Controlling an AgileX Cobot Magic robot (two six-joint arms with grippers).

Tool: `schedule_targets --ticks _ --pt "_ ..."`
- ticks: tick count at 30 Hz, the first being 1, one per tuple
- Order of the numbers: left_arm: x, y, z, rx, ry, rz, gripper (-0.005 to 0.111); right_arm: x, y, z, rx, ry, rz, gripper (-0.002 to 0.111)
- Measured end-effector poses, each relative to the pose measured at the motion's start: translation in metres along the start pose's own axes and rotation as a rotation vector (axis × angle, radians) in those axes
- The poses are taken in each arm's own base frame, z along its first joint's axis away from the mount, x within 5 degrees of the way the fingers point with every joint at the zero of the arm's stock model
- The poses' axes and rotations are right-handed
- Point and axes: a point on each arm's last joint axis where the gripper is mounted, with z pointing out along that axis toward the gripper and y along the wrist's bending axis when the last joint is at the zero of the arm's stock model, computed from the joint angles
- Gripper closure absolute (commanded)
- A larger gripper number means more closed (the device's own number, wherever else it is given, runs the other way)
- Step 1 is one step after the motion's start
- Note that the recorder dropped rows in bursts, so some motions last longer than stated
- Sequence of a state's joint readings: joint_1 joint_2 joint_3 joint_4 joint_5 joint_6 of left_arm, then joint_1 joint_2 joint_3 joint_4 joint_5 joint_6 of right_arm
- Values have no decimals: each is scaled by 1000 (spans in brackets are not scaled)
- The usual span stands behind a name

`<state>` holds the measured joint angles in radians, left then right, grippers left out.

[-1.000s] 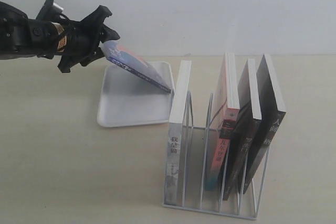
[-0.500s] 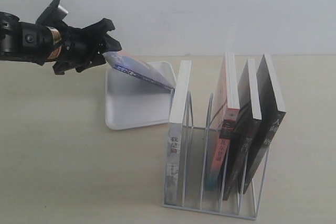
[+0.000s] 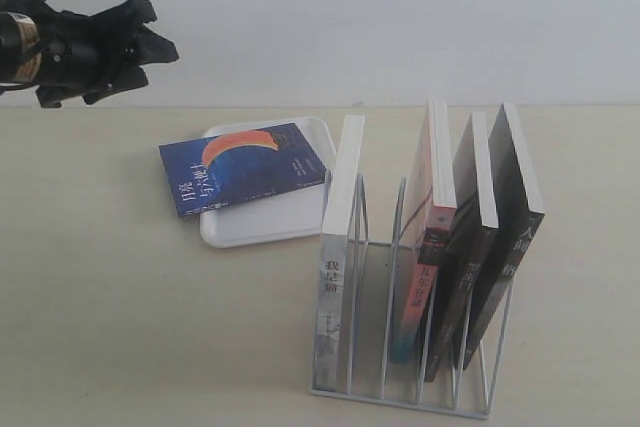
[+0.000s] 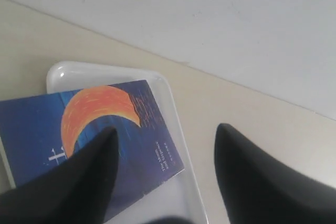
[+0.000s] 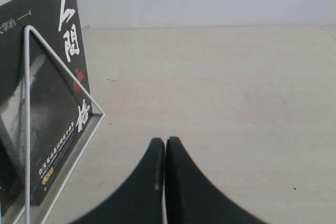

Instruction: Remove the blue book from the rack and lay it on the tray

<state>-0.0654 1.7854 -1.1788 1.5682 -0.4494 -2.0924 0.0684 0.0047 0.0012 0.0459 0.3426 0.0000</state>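
Tray partly under blue book

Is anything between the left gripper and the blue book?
Nothing: in the exterior view the stretch between the left gripper and the blue book, which lies partly on the tray, is bare.

**Q:** Light?
**Op:** I get bright, even, diffuse light in all my views, source unclear. Shadows are soft, with a faint one inside the rack. The wall reads flat, nearly washed out.
**Q:** Glare?
**Op:** One small highlight on the tray rim, left wrist view.
**Q:** Focus?
**Op:** Left fingers and right fingers are blurred black shapes, no detail. Exterior is slightly soft and grainy.
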Motion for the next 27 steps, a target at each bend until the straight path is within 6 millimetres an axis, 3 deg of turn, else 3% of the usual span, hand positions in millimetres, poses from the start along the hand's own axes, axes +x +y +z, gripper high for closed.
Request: schedule_targets --ticks 5,7,10,17,22,27 --pt "-10 10 -23 14 -2 29 61 0 0 0 0 0 0 108" --pt "-10 17 -34 32 13 17 74 0 0 0 0 0 0 108" --pt "-9 30 -48 74 40 -16 102 0 0 0 0 0 0 108" --pt "4 53 -81 147 70 -136 102 0 0 0 0 0 0 108" --pt "27 43 -103 221 -12 -172 102 0 0 0 0 0 0 108" --pt "61 23 -130 430 -157 -230 102 0 0 0 0 0 0 108"
